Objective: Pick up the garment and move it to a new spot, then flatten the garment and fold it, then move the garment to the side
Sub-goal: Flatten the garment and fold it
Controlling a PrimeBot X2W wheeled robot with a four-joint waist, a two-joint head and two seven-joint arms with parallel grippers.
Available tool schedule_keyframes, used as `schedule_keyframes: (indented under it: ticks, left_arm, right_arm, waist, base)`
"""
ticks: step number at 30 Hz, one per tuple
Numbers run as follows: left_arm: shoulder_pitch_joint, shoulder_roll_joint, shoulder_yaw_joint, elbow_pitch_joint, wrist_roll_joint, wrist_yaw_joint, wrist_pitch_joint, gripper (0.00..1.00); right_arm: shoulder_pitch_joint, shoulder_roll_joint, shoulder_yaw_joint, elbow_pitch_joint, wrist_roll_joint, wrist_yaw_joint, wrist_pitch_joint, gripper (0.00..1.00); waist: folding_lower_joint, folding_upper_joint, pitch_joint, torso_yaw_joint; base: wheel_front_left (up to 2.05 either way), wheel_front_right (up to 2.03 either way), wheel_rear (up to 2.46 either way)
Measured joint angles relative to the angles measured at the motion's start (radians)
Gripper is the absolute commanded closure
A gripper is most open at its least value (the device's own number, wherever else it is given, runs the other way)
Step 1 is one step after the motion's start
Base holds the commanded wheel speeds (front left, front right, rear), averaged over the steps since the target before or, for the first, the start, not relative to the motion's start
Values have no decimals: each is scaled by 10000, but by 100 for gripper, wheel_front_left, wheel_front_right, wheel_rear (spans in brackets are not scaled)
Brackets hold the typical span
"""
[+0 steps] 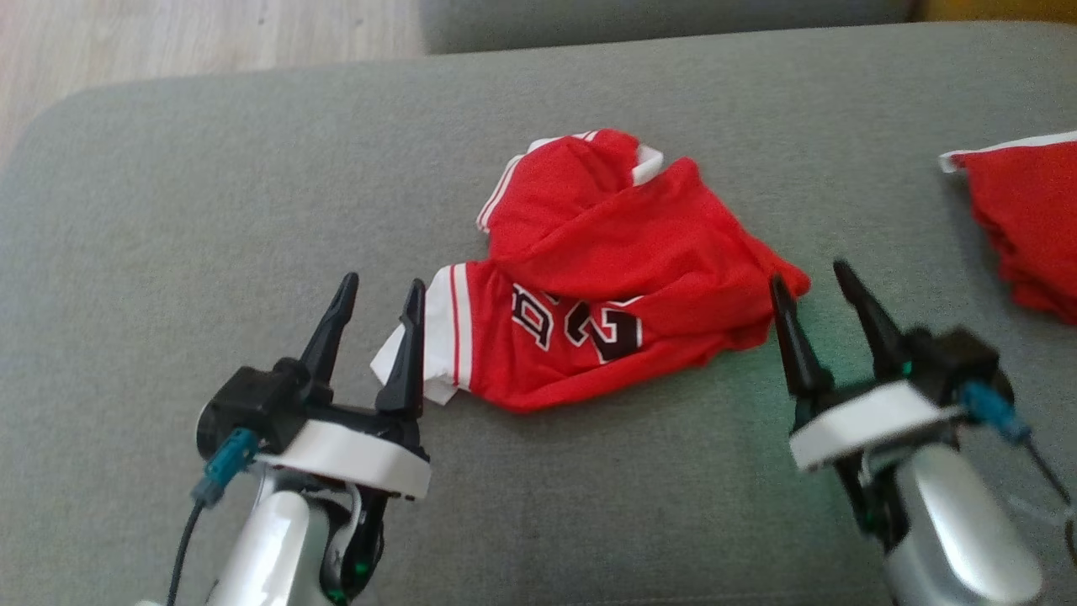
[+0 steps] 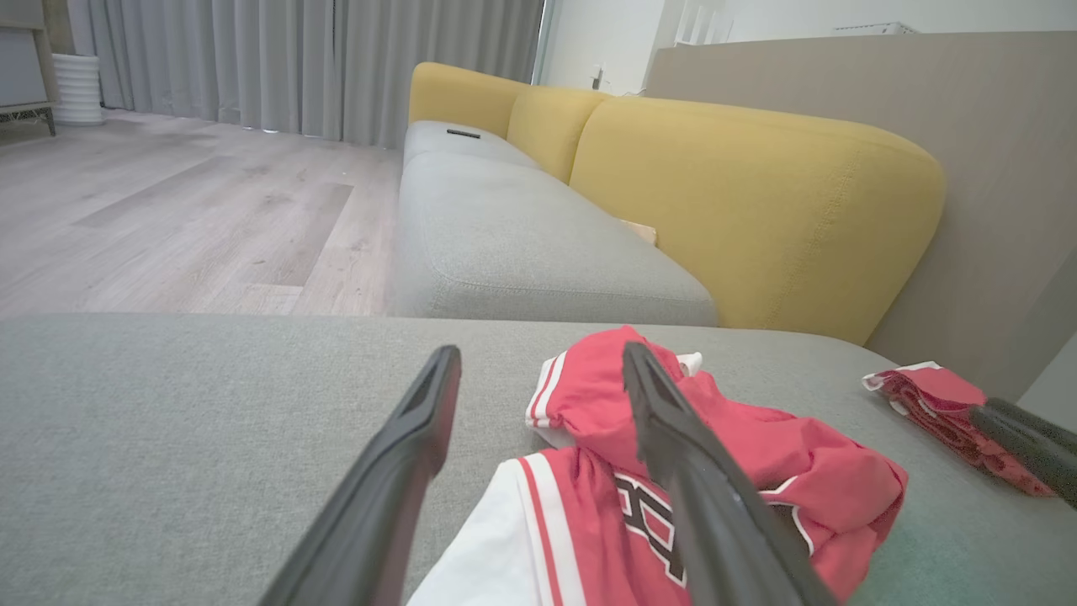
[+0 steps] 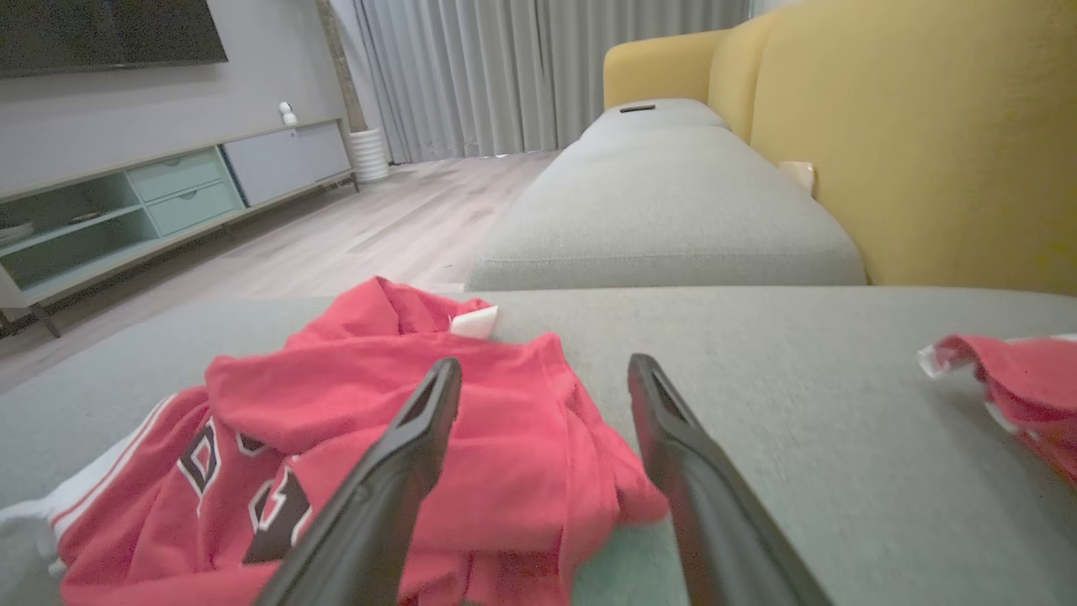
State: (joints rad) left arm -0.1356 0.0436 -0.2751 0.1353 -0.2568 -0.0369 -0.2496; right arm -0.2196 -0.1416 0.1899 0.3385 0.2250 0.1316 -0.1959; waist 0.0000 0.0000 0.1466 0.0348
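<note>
We work on a grey woven sofa seat (image 1: 210,185) with a rounded corner. Pale wood-plank floor (image 1: 168,42) lies beyond that corner. The garment (image 1: 606,269), a red jersey of thin smooth fabric with white trim and black-and-white numerals, lies crumpled at the middle of the seat.

The left tool (image 1: 382,283) stands released with its fingers spread. Its inner finger is over the jersey's white edge, and we cannot tell whether it touches. The right tool (image 1: 808,274) is likewise released, with its inner finger just beside the jersey's right corner. A second red cloth (image 1: 1026,219) lies well apart at the seat's right edge.

The left wrist view adds yellow padded backrests (image 2: 757,202) and grey curtains (image 2: 294,59). The right wrist view adds a low cabinet (image 3: 168,194) with pale green drawers and a dark screen (image 3: 101,34) on the wall.
</note>
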Motion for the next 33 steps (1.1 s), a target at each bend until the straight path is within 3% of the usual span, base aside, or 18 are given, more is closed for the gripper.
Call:
schedule_keyframes:
  ticks: [6,11,22,29,30,33]
  left_arm:
    - [-326,-2,-119,8,-29,4,0,0]
    - [-551,-6,-370,48,-125,19,0,0]
    - [-799,-6,-731,90,-397,107,0,0]
    - [-1018,-13,-1028,48,-566,198,0,0]
    - [-1019,-10,-1037,48,-571,203,0,0]
    - [-1080,-12,-1097,50,-648,274,0,0]
  right_arm:
    - [-1429,-240,-36,56,-138,0,769,0]
    - [-2696,-489,-13,1041,286,0,2006,0]
    - [-4317,-802,464,3143,3032,0,3705,0]
    - [-5136,-1049,991,3939,4015,0,4130,4]
    - [-5234,-1127,1164,3986,4029,0,4128,100]
    - [-5575,-1488,1524,4138,4059,0,4061,100]
  waist:
    - [0,0,395,432]
    - [0,0,726,981]
    - [0,0,1367,2027]
    - [1,0,1789,2432]
    - [1,0,1841,2473]
    - [1,0,1938,2585]
  base:
    - [0,0,0]
    - [0,0,0]
    - [0,0,0]
    - [0,0,0]
    - [0,0,0]
    - [0,0,0]
